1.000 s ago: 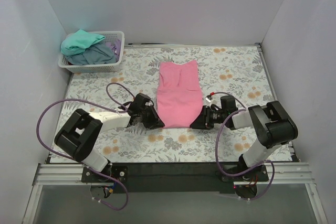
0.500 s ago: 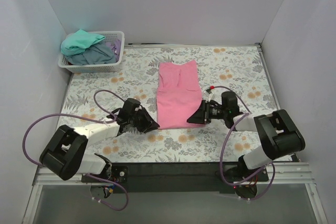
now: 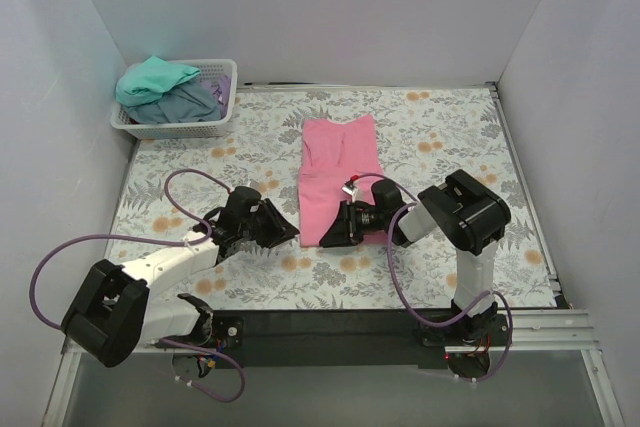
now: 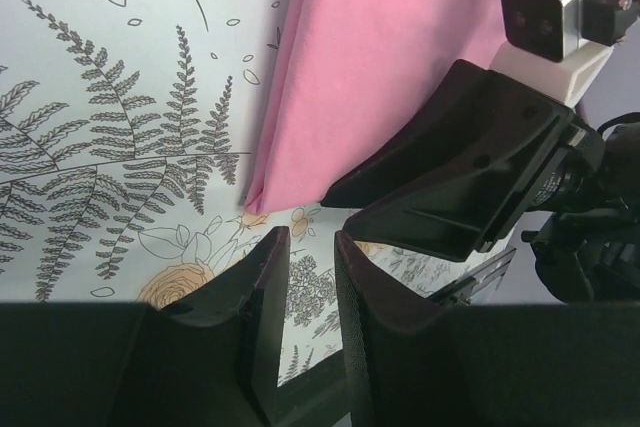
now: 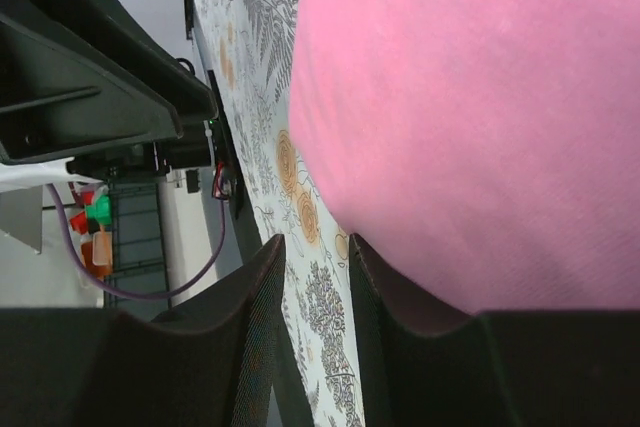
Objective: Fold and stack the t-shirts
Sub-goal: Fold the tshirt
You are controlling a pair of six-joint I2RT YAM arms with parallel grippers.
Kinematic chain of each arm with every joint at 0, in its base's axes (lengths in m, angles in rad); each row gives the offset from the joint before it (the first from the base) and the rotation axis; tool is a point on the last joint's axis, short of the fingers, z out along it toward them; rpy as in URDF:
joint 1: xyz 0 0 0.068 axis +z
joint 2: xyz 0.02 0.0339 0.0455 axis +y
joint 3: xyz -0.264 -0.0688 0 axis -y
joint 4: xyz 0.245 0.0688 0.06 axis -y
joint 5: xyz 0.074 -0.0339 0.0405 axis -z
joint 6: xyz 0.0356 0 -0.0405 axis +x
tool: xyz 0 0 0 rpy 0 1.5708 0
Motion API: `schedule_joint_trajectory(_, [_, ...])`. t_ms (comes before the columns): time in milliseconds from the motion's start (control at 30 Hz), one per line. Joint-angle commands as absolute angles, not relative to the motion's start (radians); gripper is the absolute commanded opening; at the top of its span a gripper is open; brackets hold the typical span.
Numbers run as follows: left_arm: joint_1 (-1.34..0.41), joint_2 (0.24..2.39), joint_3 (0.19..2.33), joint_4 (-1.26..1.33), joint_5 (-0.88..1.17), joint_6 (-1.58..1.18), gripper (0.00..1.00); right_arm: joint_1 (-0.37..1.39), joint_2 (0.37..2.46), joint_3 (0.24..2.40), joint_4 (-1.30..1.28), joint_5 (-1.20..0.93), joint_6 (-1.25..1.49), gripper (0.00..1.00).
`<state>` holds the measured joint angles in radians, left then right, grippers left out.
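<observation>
The pink t-shirt (image 3: 338, 167), folded into a long strip, lies flat in the middle of the table. It also shows in the left wrist view (image 4: 400, 57) and the right wrist view (image 5: 480, 97). My left gripper (image 3: 292, 231) hangs just above the table just left of the shirt's near left corner, narrowly open and empty (image 4: 311, 239). My right gripper (image 3: 326, 239) lies at the shirt's near hem by that same corner, narrowly open (image 5: 316, 243), with only table between its jaws and the hem against one finger. A teal t-shirt (image 3: 155, 77) and a grey-blue t-shirt (image 3: 185, 104) lie in the basket.
The white lattice basket (image 3: 172, 129) stands at the far left corner of the floral table (image 3: 450, 127). White walls close in the left, back and right. Purple cables loop beside both arms. The two grippers nearly meet, tip to tip.
My right gripper has swept left along the shirt's near hem, from its right corner to its left corner. My left gripper has drawn back slightly to the left.
</observation>
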<state>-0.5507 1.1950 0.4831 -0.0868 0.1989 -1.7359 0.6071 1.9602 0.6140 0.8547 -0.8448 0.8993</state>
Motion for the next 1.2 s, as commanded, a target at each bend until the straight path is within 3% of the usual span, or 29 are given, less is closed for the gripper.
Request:
schedule_joint_trajectory(0, [-0.545, 1.169, 0.482, -0.109, 0.158, -1.718, 0.24, 0.609, 1.980, 0.589, 0.914, -0.785, 0.925, 0.39])
schedule_joint_trajectory(167, [-0.545, 1.172, 0.483, -0.112, 0.160, -1.710, 0.24, 0.578, 1.835, 0.537, 0.913, -0.793, 0.920, 0.39])
schedule_joint_trajectory(400, [-0.545, 1.173, 0.491, -0.113, 0.156, -1.707, 0.24, 0.361, 1.661, 0.402, 0.888, -0.914, 0.890, 0.38])
schedule_joint_trajectory(800, [-0.545, 1.183, 0.499, -0.120, 0.156, -1.703, 0.24, 0.195, 1.862, 0.333, 0.907, -0.968, 0.844, 0.37])
schedule_joint_trajectory(933, [-0.545, 1.181, 0.508, -0.130, 0.160, -1.692, 0.24, 0.195, 1.754, 0.321, 0.890, -0.957, 0.833, 0.37])
schedule_joint_trajectory(1100, [-0.545, 1.169, 0.521, -0.149, 0.153, -1.669, 0.26, 0.199, 1.512, 0.391, 0.565, -0.849, 0.660, 0.37])
schedule_joint_trajectory(1167, [-0.545, 1.169, 0.535, -0.167, 0.150, -1.649, 0.27, 0.210, 1.442, 0.446, 0.263, -0.748, 0.496, 0.37])
